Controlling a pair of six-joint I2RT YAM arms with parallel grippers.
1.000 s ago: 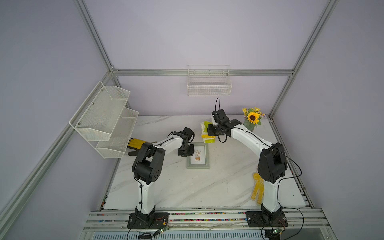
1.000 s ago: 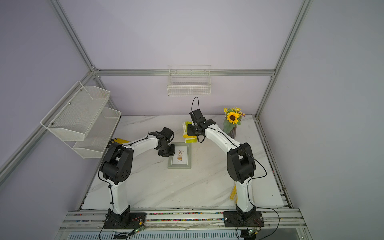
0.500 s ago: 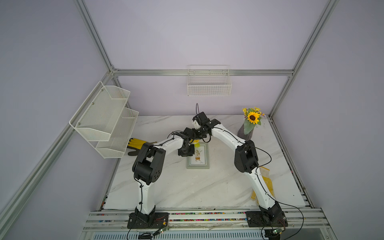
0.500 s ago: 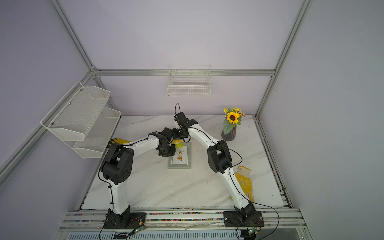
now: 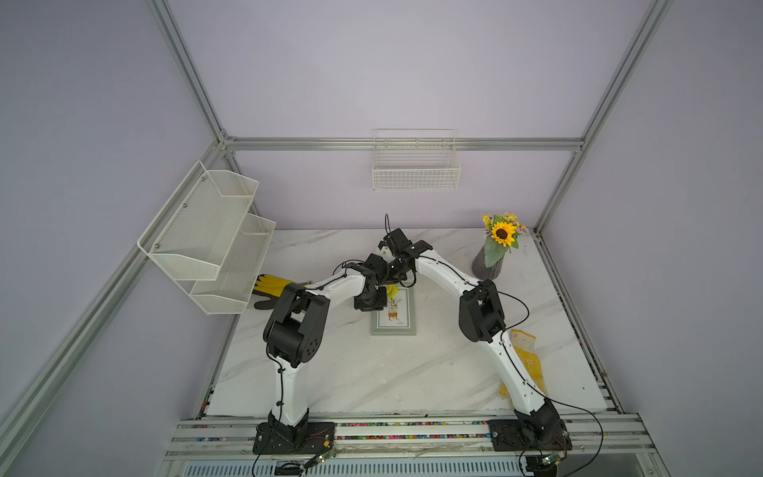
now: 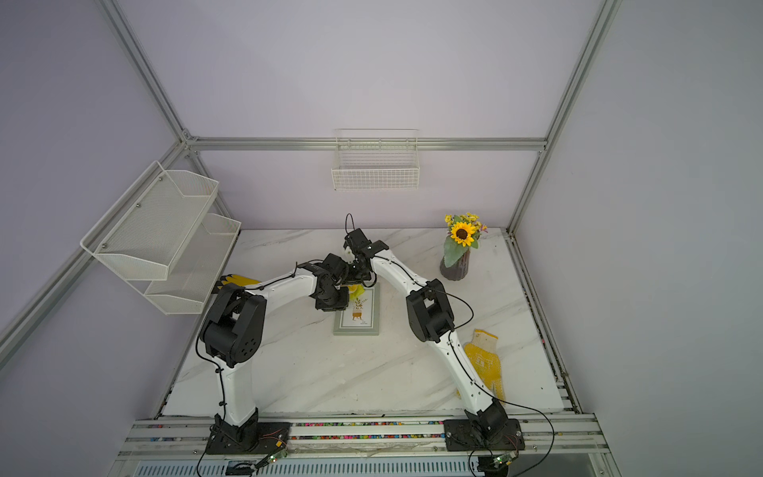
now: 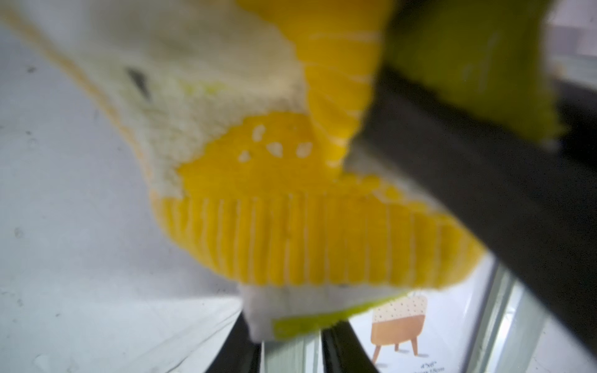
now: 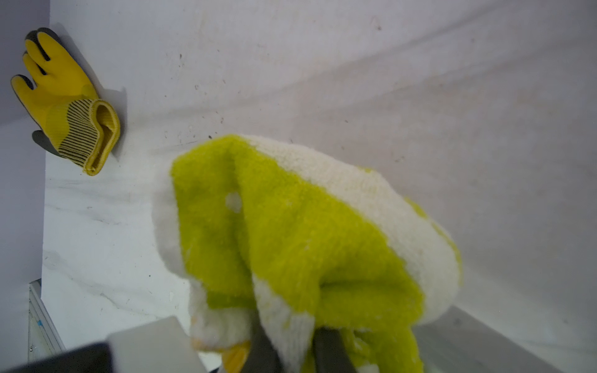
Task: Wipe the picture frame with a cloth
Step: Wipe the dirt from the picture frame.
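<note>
Frame (image 5: 394,316) flat on worktop (image 5: 371,371). Right hand (image 8: 294,350) clamps cloth (image 8: 290,242) at its far end. Left hand (image 7: 290,350): closed on frame's edge.

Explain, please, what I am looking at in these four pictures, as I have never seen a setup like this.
This is a robot with two arms, a left arm and a right arm, bolted to a rail at the edge of a marble table. Two pictures come from one camera pair high above and show nearly the same overview. The other two come from small cameras on the arms' wrists, hence the blurry close-ups.

On the table are a picture frame lying flat, a yellow rubber glove, a yellow mesh glove and a vase of flowers. Wire baskets hang on the walls.

The right gripper is shut on a lime-green and white cloth, held over the frame's far end. The left gripper seems closed on the frame's edge, steadying it.
</note>
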